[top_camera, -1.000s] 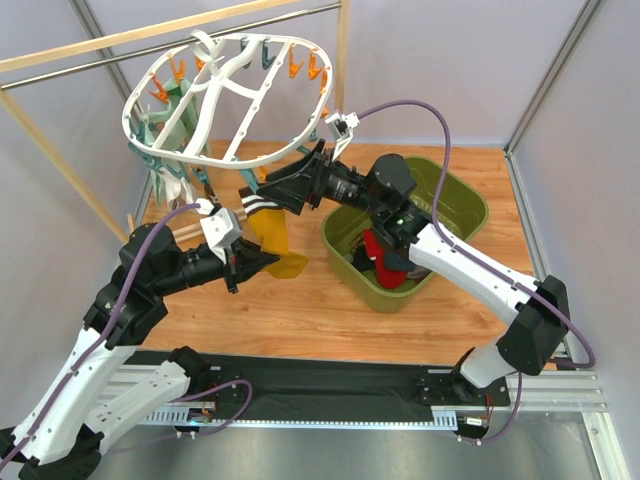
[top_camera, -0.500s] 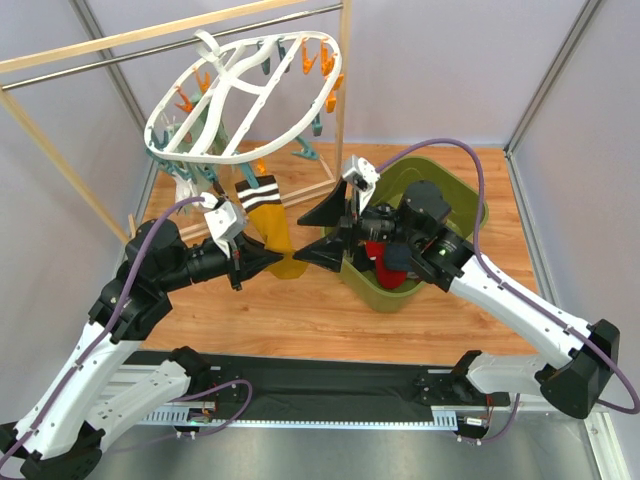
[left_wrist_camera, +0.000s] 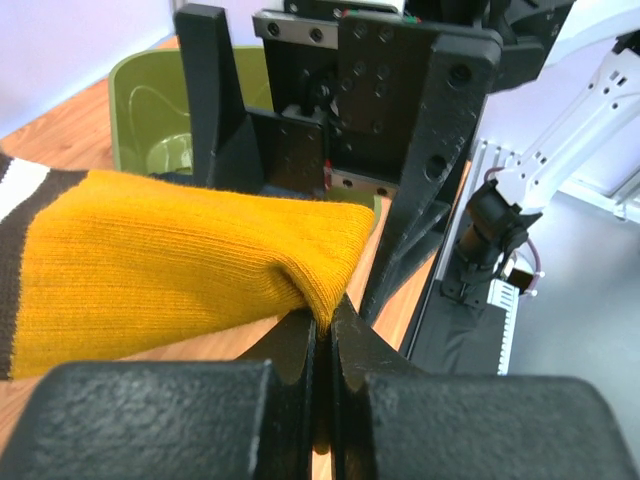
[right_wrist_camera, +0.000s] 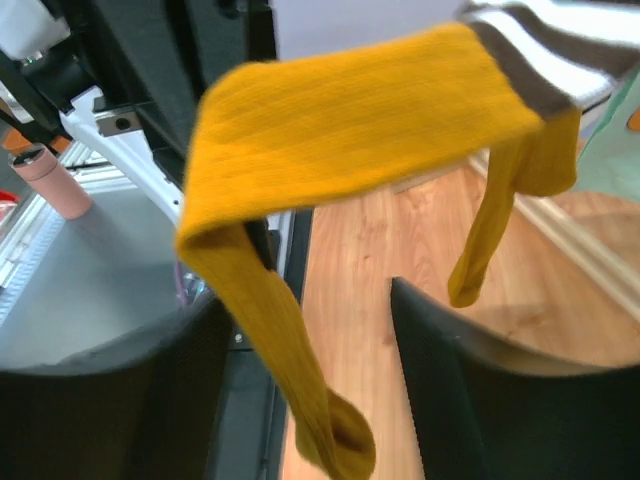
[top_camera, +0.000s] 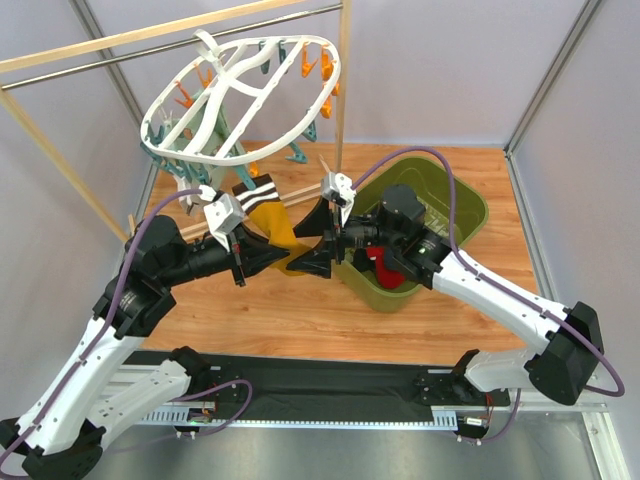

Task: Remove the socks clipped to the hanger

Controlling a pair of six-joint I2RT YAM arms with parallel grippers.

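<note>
"Pinching what, those left jaws?"
"A fold of the yellow sock, pressed shut on it."
"And the right jaws?"
"Spread wide, just beside the same sock. Its striped cuff sits up under the white hanger; 1 red sock lies in the green bin on the table."

The top external camera is looking down and forward from high behind the near edge of the counter, standing well back and taking in the whole workspace. The left wrist camera is riding just behind the left claw, facing the right claw at close range. The right wrist camera is looking out between its own fingers the opposite way. All three are sharing the mustard sock.
</note>
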